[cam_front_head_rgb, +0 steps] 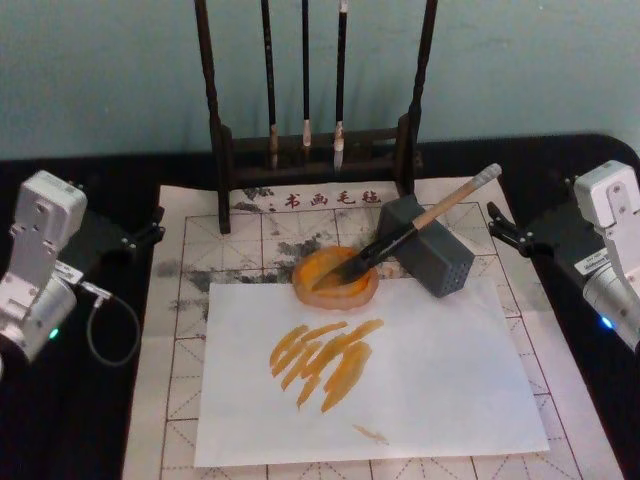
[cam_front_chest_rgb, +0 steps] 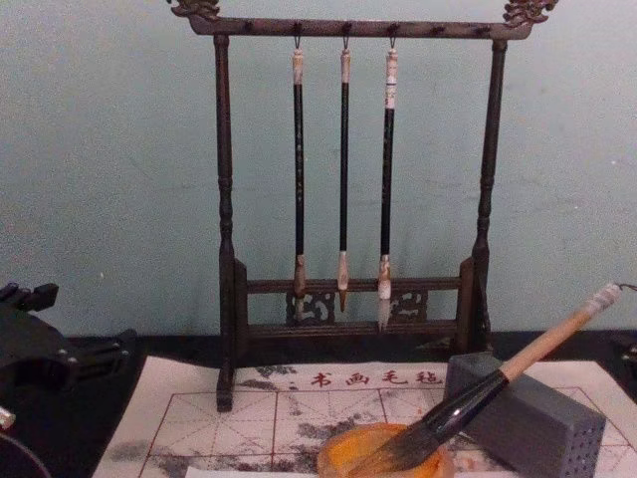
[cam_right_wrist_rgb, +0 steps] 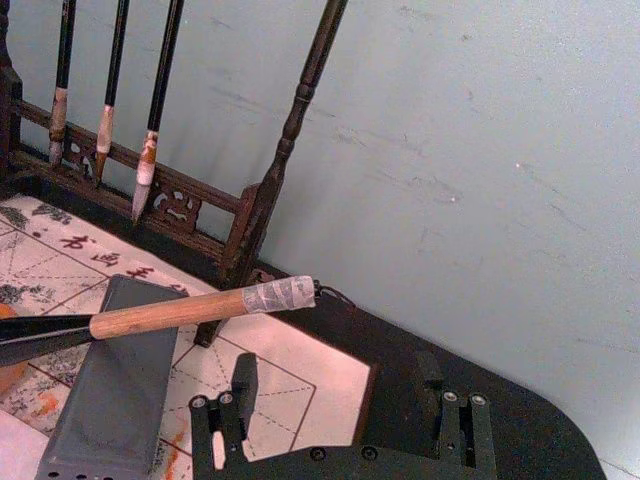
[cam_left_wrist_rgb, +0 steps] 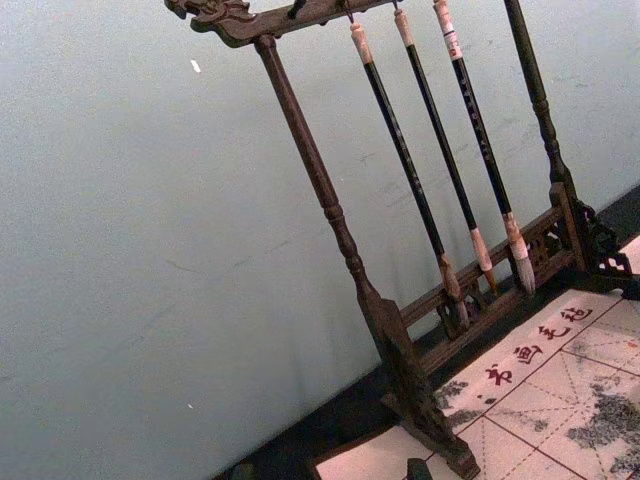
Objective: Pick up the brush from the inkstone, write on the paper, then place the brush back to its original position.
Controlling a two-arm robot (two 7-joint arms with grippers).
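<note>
Both arms rest low at the table's sides. The left gripper (cam_front_head_rgb: 152,229) and right gripper (cam_front_head_rgb: 498,224) have their fingers spread, holding nothing. Between them the brush (cam_front_head_rgb: 430,215) has its bristles in the orange inkstone (cam_front_head_rgb: 330,292) and its handle propped on the grey block (cam_front_head_rgb: 442,264).

On my remote feed, a pale blue-green wall (cam_front_chest_rgb: 100,149), scuffed and flecked with small white marks, fills the back of the scene. Before it runs a black table (cam_front_head_rgb: 60,430), where a dark turned-wood rack (cam_front_chest_rgb: 226,199) with carved ends stands near the far edge, in soft, even light
</note>
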